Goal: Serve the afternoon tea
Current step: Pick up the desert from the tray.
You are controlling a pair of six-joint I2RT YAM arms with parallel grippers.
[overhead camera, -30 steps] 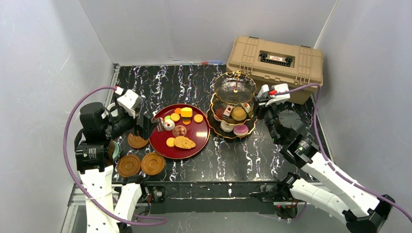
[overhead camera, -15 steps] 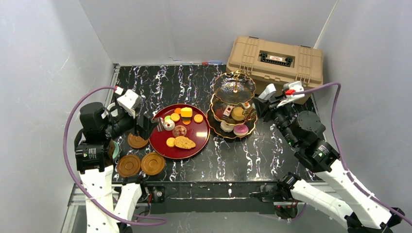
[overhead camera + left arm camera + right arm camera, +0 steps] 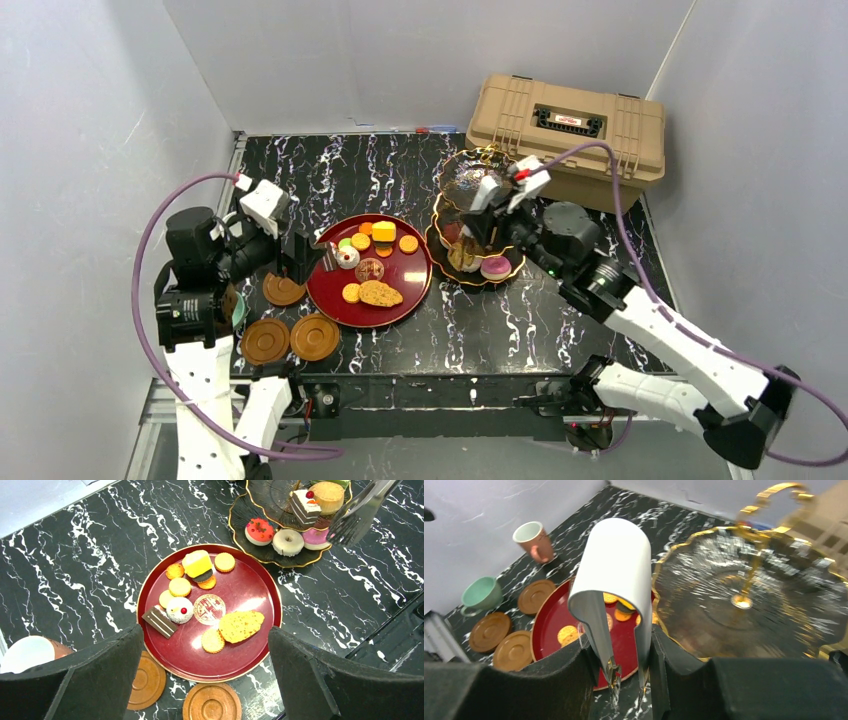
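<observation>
right hand (image 3: 621, 665) clenched on tongs (image 3: 614, 570) at stand (image 3: 724, 570), left hand (image 3: 205, 675) released over red tray (image 3: 250, 590); some pastries (image 3: 259, 531) on lower tiers, most unserved on tray, top tier bare, three saucers (image 3: 212, 703) cupless.

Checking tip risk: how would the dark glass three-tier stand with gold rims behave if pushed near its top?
The dark glass three-tier stand looks tall on one thin gold post, so the metal tongs pushing high may tip it. Rigid glass, probably fragile. Pastries on it could slide off.

Right end effector (image 3: 619, 650) now above the stand (image 3: 455, 180), not beside.
</observation>
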